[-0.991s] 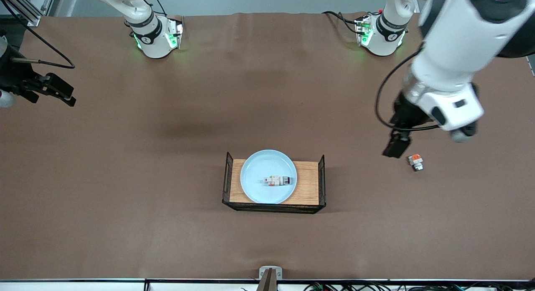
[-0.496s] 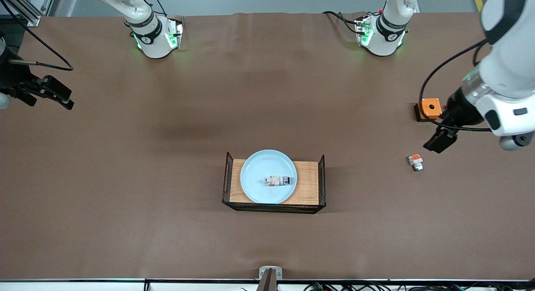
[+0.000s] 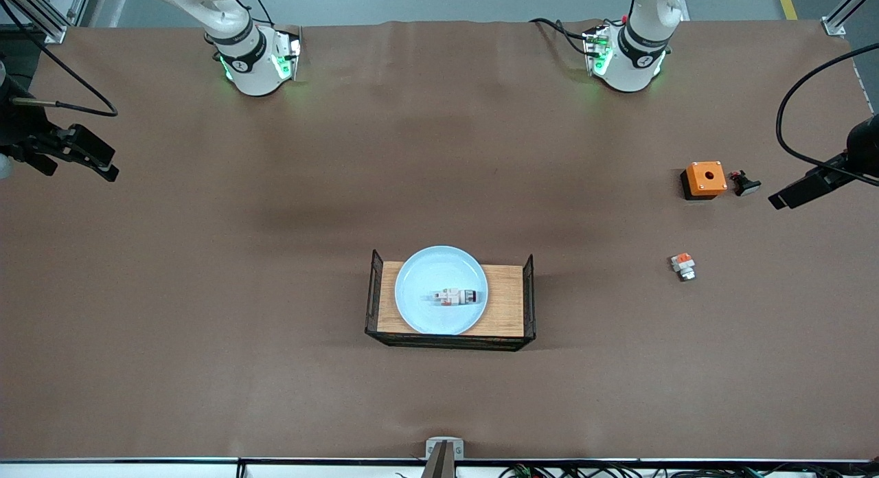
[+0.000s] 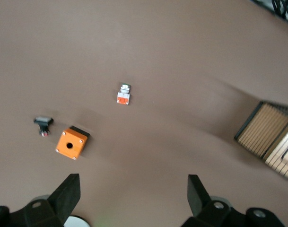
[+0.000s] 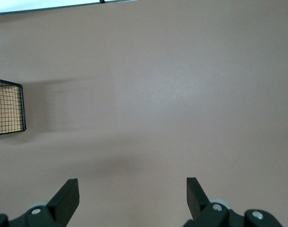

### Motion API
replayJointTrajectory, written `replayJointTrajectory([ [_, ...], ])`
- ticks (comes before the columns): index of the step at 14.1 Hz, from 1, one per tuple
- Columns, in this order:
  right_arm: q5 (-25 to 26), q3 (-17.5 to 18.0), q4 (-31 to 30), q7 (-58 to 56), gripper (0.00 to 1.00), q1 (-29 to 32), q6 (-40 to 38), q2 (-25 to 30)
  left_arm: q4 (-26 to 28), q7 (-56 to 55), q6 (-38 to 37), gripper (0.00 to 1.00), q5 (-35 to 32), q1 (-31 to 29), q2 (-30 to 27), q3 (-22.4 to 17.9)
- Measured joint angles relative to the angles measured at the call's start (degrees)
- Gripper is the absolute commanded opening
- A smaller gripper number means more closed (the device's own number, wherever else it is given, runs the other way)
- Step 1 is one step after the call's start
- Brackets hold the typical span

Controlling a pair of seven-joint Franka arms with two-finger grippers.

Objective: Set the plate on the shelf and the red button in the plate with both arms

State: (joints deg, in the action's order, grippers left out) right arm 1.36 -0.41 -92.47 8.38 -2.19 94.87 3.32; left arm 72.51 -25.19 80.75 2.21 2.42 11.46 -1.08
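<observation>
The pale blue plate rests on a wooden tray with black wire ends, in the middle of the table. The red button, a white-and-grey piece with an orange-red section and a dark end, lies on the plate. My left gripper is open and empty in the air at the left arm's end of the table; its wrist view shows bare table between the fingers. My right gripper is open and empty at the right arm's end, and that arm waits.
An orange square box with a round hole stands toward the left arm's end, a small black piece beside it. A stubby white piece with an orange-red top lies nearer the front camera. The left wrist view shows the box and stubby piece.
My left arm has swung away from over the stubby piece toward the left arm's end of the table, uncovering the orange box and black piece. The right gripper has barely shifted.
</observation>
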Motion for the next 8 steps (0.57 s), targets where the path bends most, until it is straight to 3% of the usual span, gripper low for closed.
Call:
replayJointTrajectory([
  [4,0.0,-0.1,1.2,0.0,1.0,0.2,0.3,-0.5,0.5,10.1,-0.1,1.0,1.3,0.1,0.0,0.2],
  [8,0.1,-0.2,2.3,0.0,1.0,0.3,0.5,-1.7,1.2,11.2,1.4,1.0,2.6,0.1,0.5,0.2],
])
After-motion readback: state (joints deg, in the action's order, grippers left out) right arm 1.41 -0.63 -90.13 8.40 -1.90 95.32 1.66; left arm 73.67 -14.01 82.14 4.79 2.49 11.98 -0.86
